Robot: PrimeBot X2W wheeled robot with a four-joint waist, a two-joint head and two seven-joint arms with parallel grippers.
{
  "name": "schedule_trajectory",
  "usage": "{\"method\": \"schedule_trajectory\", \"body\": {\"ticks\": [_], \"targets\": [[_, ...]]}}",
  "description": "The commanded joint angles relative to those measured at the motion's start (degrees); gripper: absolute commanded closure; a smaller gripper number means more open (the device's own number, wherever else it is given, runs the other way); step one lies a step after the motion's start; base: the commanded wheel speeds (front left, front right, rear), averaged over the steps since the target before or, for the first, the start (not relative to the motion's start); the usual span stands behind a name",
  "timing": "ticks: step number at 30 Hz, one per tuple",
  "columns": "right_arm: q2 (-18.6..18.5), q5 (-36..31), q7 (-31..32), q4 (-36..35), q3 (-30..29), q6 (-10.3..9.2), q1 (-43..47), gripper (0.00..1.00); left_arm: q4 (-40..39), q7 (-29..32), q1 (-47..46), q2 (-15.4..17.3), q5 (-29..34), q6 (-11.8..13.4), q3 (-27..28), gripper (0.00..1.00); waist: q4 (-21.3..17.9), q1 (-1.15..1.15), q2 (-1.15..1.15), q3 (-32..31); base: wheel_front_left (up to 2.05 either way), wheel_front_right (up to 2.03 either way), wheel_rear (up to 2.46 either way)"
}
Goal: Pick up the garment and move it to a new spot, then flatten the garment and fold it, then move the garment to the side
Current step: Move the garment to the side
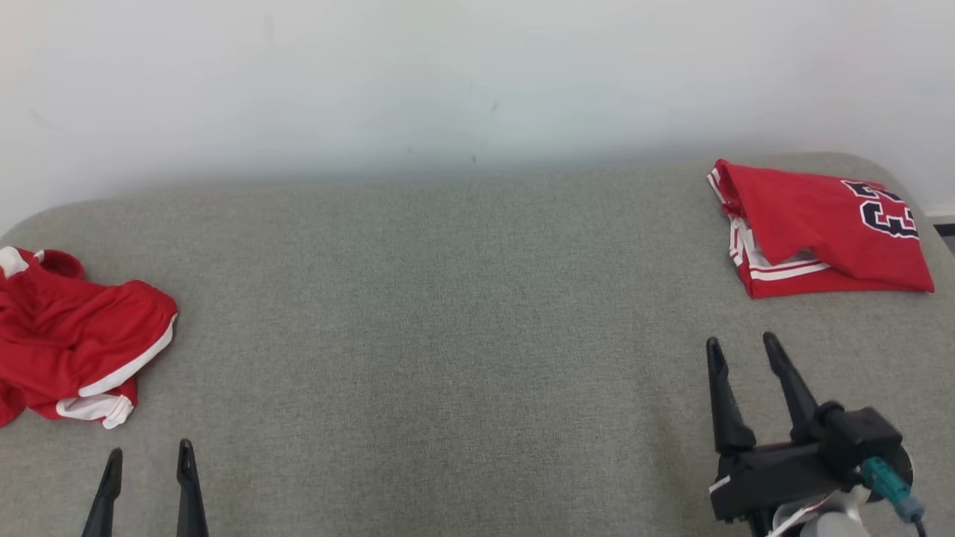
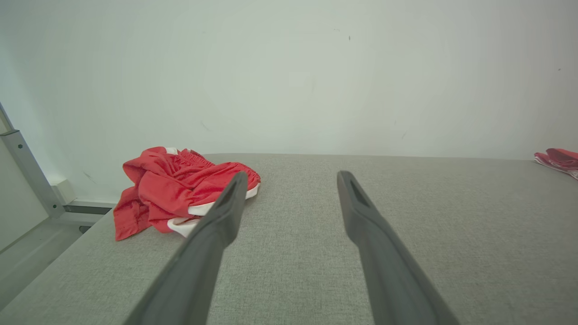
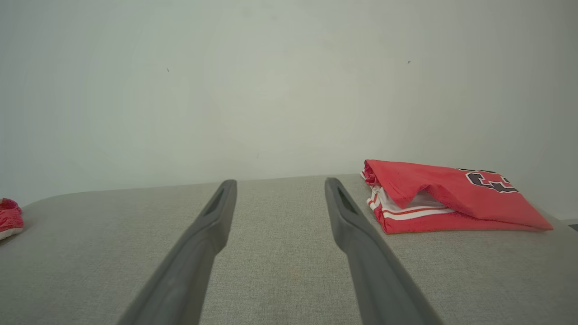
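Folded jersey (image 1: 821, 227) lay far right, crumpled shorts (image 1: 67, 335) left, on the grey counter (image 1: 448, 335).
The left gripper (image 1: 149, 450) and right gripper (image 1: 742, 341) hung near, fingers spread, holding nothing.

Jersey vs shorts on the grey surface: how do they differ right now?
1. The jersey is folded into a flat stack; the shorts lie in a crumpled heap.
2. The jersey sits at the far right of the grey surface; the shorts sit at its left edge, nearer the robot.
3. The jersey shows dark numerals; the shorts show none.
Shared: both are red with white trim.
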Motion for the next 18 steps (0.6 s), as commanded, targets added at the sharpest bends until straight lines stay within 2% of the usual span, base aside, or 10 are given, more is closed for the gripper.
{"method": "schedule_trajectory", "body": {"ticks": [1,18], "targets": [[0.81,-0.64,-0.23,-0.48,0.08,-0.15,1.55,0.0,0.37,-0.18,1.06,-0.17,-0.06,-0.06,0.01,0.0,-0.05,0.01,0.01,-1.42,0.0,0.0,0.0],[3.48,-2.24,-0.63,-3.06,-0.52,-0.15,9.79,0.0,4.87,-0.18,1.78,1.77,3.65,0.16,-1.65,0.0,1.05,0.01,0.01,-3.72,0.0,0.0,0.0]]}}
